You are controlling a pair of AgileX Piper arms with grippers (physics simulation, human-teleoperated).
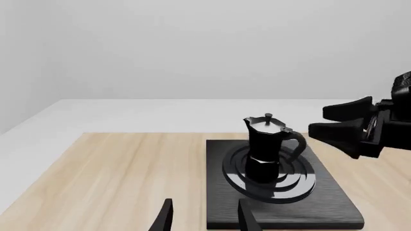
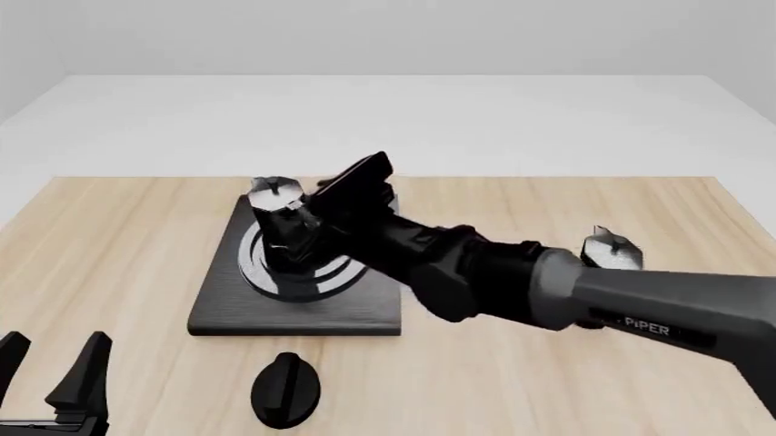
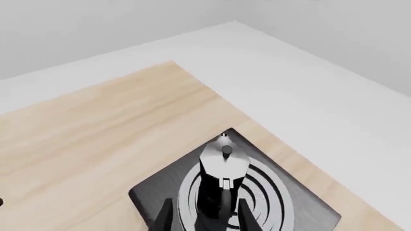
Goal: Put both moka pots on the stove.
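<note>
One moka pot (image 2: 276,229) stands upright on the burner rings of the stove (image 2: 363,313), left of the table's middle. My right gripper (image 2: 342,195) reaches across from the right and hangs open just beside this pot's handle. In the left wrist view the moka pot (image 1: 265,149) sits on the stove (image 1: 282,211) with a gap between its handle and the right gripper (image 1: 330,120). The right wrist view looks down on the moka pot (image 3: 222,178), which is ahead of the spread fingers. A second moka pot (image 2: 609,247) stands on the table at the right, partly hidden behind the right arm. My left gripper (image 2: 54,372) is open at the near left.
A black oval knob (image 2: 285,389) lies on the wooden table (image 2: 122,236) just in front of the stove. The right arm stretches over the table's middle. A white floor surrounds the table.
</note>
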